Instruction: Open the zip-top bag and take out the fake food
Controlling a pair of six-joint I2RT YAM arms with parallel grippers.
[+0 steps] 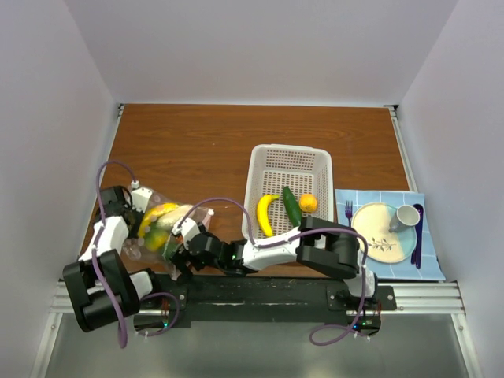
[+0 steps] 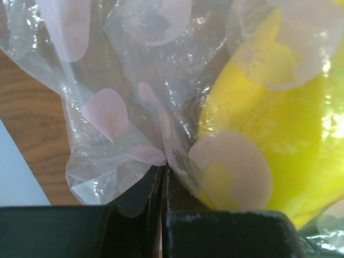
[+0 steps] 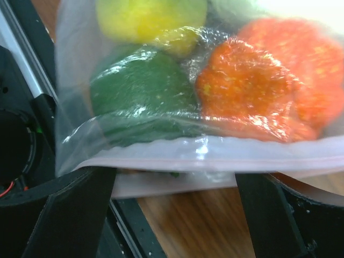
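Left pincer (image 2: 162, 188) clamps the zip-top bag (image 2: 134, 80); right pincer (image 3: 174, 185) gapes wide; fake food (image 3: 252, 86) blurs inside.

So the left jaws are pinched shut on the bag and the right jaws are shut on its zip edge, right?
No: the right wrist view shows the right jaws wide open, not shut, at the zip edge of the bag. The left jaws are pinched shut on the bag.
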